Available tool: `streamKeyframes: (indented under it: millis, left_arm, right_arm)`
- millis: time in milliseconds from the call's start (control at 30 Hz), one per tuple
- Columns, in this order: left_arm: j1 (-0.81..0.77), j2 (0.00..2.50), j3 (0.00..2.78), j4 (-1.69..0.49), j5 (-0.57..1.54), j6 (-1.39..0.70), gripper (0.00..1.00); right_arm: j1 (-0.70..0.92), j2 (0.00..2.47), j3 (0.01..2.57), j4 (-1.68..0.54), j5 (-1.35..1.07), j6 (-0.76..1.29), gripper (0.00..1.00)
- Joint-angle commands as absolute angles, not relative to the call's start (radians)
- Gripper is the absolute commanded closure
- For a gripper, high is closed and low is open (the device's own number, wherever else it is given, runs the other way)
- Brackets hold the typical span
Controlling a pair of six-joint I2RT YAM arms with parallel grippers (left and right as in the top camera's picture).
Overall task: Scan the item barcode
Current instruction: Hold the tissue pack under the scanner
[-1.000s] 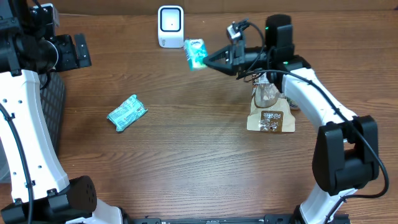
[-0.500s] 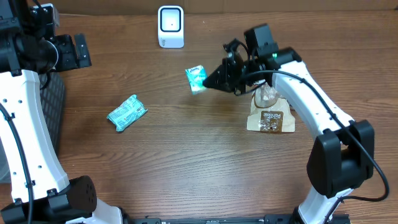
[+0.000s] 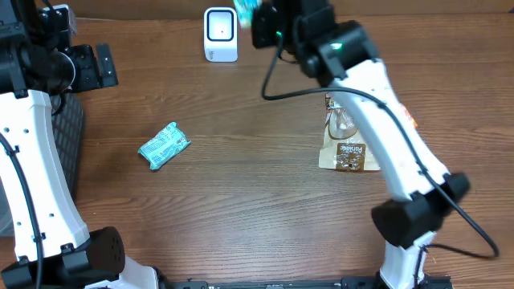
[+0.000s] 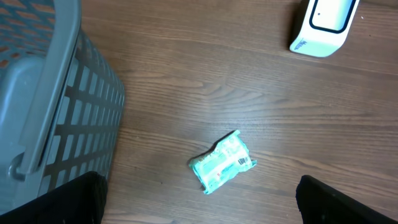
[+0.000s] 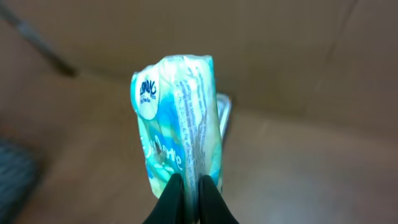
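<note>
My right gripper [image 3: 257,20] is shut on the seam of a teal and white snack packet [image 3: 243,6], held high at the back edge of the table just right of the white barcode scanner [image 3: 220,34]. In the right wrist view the packet [image 5: 177,118] stands upright, its seam pinched where the right gripper [image 5: 191,194] closes. A second teal packet [image 3: 164,145] lies on the table at the left; the left wrist view shows that packet [image 4: 224,162] with a barcode on it. My left gripper [image 4: 202,208] hangs open and empty, high above it.
A brown paper snack bag [image 3: 348,144] lies under the right arm. A grey mesh basket [image 3: 68,136] stands at the left edge, with the basket rim [image 4: 43,99] close to the left gripper [image 3: 95,66]. The scanner [image 4: 323,25] faces the overhead camera.
The right arm has risen and swung back and left, carrying the teal packet from mid-table up to the top edge beside the scanner. The left arm has not moved.
</note>
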State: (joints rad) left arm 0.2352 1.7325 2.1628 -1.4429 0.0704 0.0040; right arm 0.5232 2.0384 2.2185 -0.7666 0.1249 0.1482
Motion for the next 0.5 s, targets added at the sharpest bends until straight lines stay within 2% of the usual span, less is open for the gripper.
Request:
streamKeyframes:
  millis: [0,100,233,467]
  left_arm:
    - [0.222,1.728,2.181,-1.439,0.068,0.023,0.0]
    - [0.222,1.728,2.181,-1.439,0.068,0.023,0.0]
    - [0.222,1.728,2.181,-1.439,0.068,0.023,0.0]
    - [0.222,1.728,2.181,-1.439,0.068,0.023,0.0]
  right_arm:
    - [0.548,2.178,2.219,-0.636,0.393,-0.089,0.96]
    - [0.57,2.29,2.218,-0.431,0.442,-0.306,0.96]
    - [0.583,2.403,2.218,-0.263,0.449,-0.508,0.96]
    - [0.588,2.541,2.218,-0.109,0.448,-0.665,0.96]
